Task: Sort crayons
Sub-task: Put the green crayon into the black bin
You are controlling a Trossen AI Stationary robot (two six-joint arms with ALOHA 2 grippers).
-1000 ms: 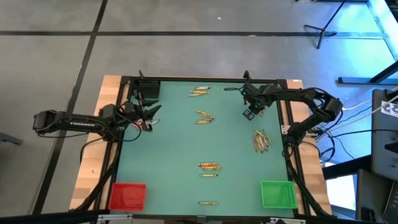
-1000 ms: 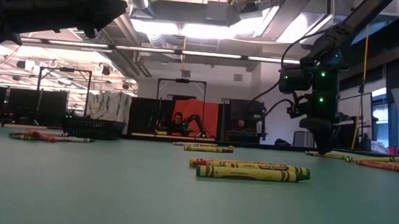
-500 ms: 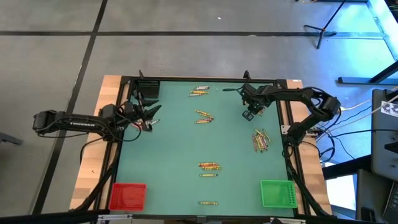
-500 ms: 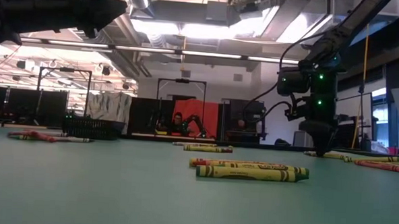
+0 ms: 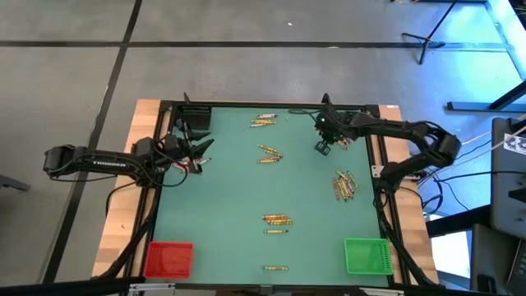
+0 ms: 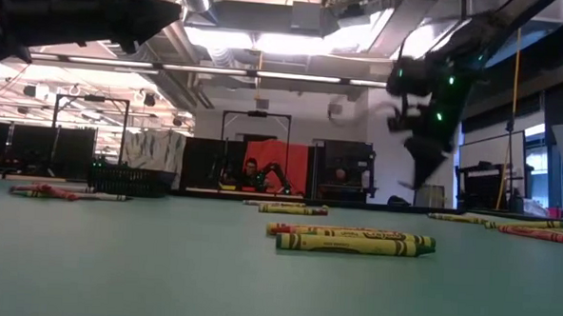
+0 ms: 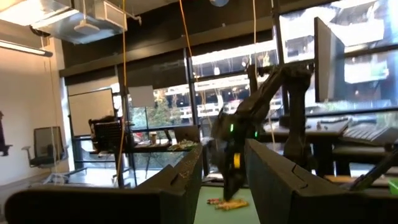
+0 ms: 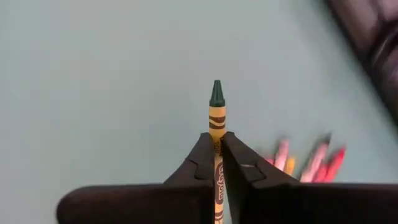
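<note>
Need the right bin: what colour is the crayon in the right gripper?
Green tip, yellow wrapper with dark bands: the crayon, clearest in the right wrist view.

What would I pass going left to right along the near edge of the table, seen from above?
Red bin → lone crayon → green bin.

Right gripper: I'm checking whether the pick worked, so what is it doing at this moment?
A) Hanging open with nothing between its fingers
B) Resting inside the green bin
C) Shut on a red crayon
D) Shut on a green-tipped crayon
D: in the right wrist view the right gripper is pinched on a green-tipped crayon in a yellow wrapper, lifted above the green table.
</note>
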